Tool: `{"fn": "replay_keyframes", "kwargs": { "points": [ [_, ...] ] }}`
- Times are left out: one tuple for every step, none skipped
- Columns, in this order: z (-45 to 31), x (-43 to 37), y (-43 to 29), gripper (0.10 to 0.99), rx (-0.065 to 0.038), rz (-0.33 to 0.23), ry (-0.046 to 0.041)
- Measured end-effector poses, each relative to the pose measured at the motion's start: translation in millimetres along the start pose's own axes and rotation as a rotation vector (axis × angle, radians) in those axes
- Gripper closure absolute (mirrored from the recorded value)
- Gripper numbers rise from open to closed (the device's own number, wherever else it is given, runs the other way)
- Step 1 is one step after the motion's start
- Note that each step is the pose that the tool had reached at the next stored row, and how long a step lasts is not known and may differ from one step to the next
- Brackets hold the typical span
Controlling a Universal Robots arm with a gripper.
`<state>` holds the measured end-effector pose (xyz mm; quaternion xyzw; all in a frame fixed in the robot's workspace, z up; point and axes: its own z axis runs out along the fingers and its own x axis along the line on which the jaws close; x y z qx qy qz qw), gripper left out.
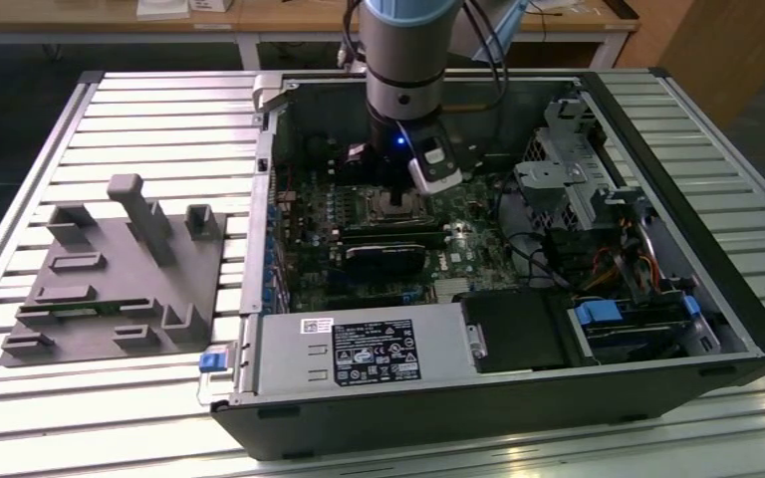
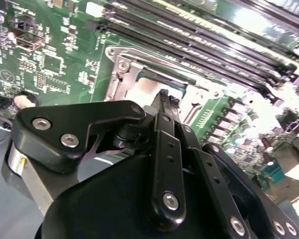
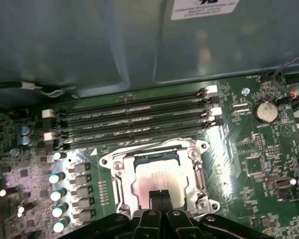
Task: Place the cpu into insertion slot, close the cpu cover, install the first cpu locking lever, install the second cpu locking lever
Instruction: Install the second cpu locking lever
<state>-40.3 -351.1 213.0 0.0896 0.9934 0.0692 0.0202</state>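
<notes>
Hovering just over the slot [image 3: 157, 181], the gripper [image 3: 160, 195] has its fingers [image 3: 155, 195] pressed shut with nothing between them. The cpu [image 3: 157, 180] lies flat in the slot, with the cover [image 3: 139, 155] down around it like a frame. So the job looks to be at the levers. Whether any lever is locked cannot be told. The slot sits at 12 o'clock from the black card [image 1: 385, 261] in the exterior view.

**Greens, greys and black**

We see a green circuit board [image 3: 269, 164], a pale silvery-grey cpu [image 3: 157, 180] in a silvery cpu cover [image 3: 120, 162], a black gripper [image 3: 161, 195], black memory slots [image 3: 134, 119] and a grey ribbed table [image 1: 156, 110].
</notes>
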Motion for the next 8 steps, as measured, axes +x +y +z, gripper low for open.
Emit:
{"fn": "replay_keyframes", "kwargs": {
  "points": [
    [0.1,-0.7,0.8,0.98,0.0,0.0,0.0],
    [0.2,-0.8,1.4,0.98,0.0,0.0,0.0],
    [0.3,-0.9,1.7,0.98,0.0,0.0,0.0],
    [0.2,-0.9,1.7,0.98,0.0,0.0,0.0],
    [0.3,-1.0,1.8,0.98,0.0,0.0,0.0],
    [0.3,-1.1,1.8,0.98,0.0,0.0,0.0],
    [0.3,-1.1,1.8,0.98,0.0,0.0,0.0],
    [0.3,-1.1,1.8,0.98,0.0,0.0,0.0]
  ]
}}
